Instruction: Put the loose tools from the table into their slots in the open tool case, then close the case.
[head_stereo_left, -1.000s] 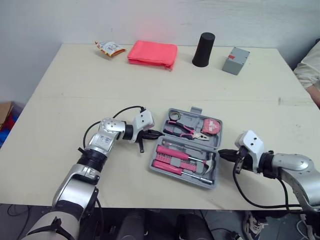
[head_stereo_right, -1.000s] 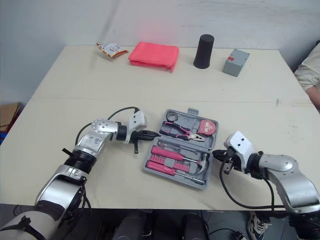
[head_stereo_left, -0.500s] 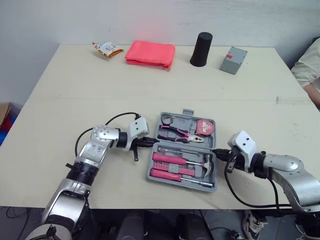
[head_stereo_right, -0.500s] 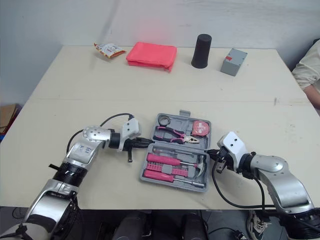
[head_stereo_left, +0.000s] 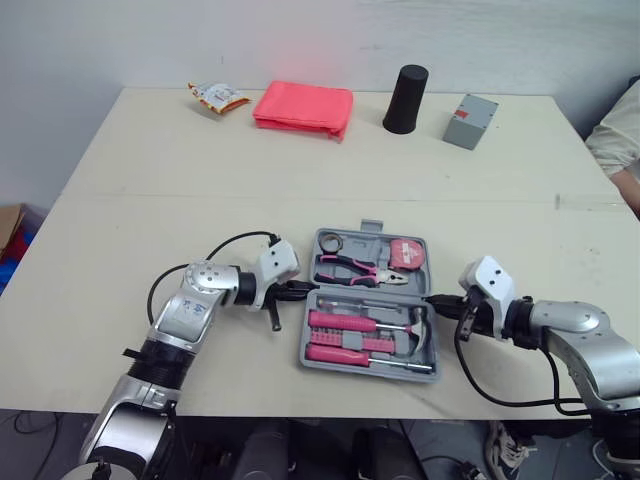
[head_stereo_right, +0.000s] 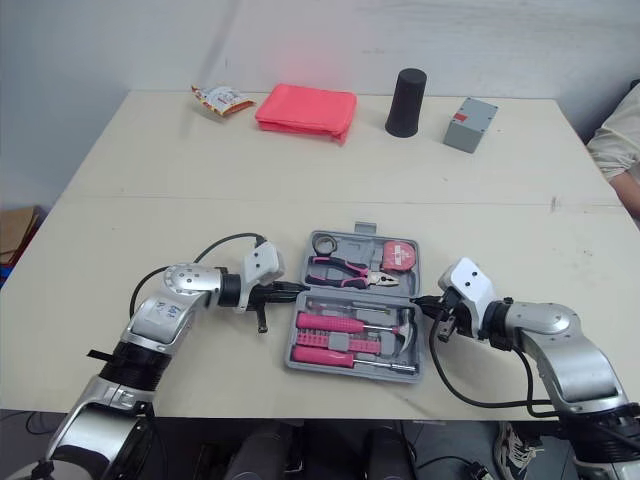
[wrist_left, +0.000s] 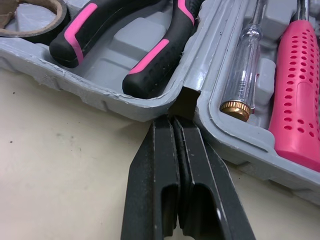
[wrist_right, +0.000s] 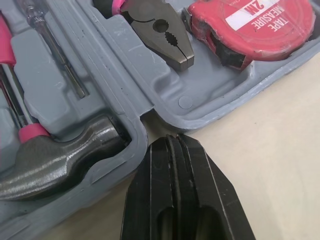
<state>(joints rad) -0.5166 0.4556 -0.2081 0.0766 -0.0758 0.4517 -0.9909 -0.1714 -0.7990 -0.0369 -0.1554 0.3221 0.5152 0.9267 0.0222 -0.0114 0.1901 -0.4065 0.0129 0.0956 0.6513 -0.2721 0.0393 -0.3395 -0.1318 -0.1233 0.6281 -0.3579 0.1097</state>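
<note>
The left jaws, pressed together, touch the hinge notch on the left edge of the open tool case (wrist_right: 200, 107), beside the pliers (wrist_left: 150, 60) handles. The right jaws, likewise pressed together, sit at the opposite hinge notch, just beside the hammer head (wrist_right: 60, 160) and near the tape measure (wrist_right: 255, 25). The case lies flat on the worktop (head_stereo_left: 200, 160) between them.

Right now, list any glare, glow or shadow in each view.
Left eye view: a reddish glow on the white wall above the folded coral-pink cloth. Left wrist view: bright highlights along the clear-handled tester screwdriver; shadow in the notch of the grey plastic tool case, ahead of the left end effector. Right wrist view: sheen on the dark steel hammer head.
</note>
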